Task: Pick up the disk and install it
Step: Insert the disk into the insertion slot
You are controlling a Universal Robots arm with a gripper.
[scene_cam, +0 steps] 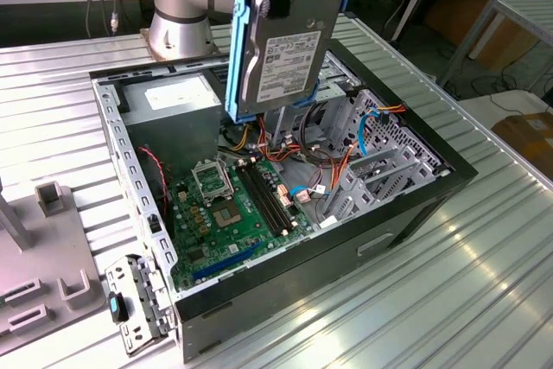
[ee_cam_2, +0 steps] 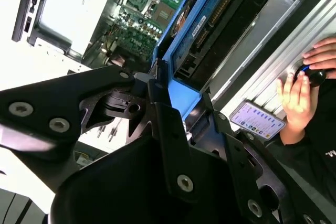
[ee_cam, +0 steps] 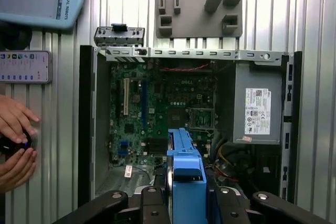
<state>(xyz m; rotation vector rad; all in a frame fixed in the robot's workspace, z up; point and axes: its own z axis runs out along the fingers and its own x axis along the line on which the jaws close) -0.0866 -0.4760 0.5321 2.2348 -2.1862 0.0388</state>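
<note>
Carry step in hand, by judgement: lifted clear, not yet installed.

Nearest, the black metal two-fingered gripper [ee_cam: 186,192]: drawn in to a narrow gap and clamped on the upper end of the flat rectangular grey metal disk with white printed label and bright blue plastic carrier rails [scene_cam: 281,49]. Fingers [ee_cam_2: 164,106] pressed against opposite broad faces of the disk's upper end, with no slack visible in both wrist views.

Just below, the disk hanging on edge, long side near vertical, label turned toward the exterior view. Held above the open black-and-grey steel computer case [scene_cam: 130,179], touching nothing inside it.

Under the lower edge of the disk: the green motherboard [scene_cam: 233,205] and a tangle of red, orange and blue wires. Toward the exterior view's right, the perforated grey metal drive cage [scene_cam: 380,153], apart from the disk. Toward the exterior view's left, the big grey power-supply box with white label [scene_cam: 173,105].

For the install, by judgement: keeping the disk in its upright hang, lining the blue rails up with the cage opening, keeping clear of the wires.

Farther out, the ribbed silver aluminium table [scene_cam: 415,300] under the case, with a grey plastic fixture block [scene_cam: 43,265] on it. Beside the case, a person's hands holding a small black object.
</note>
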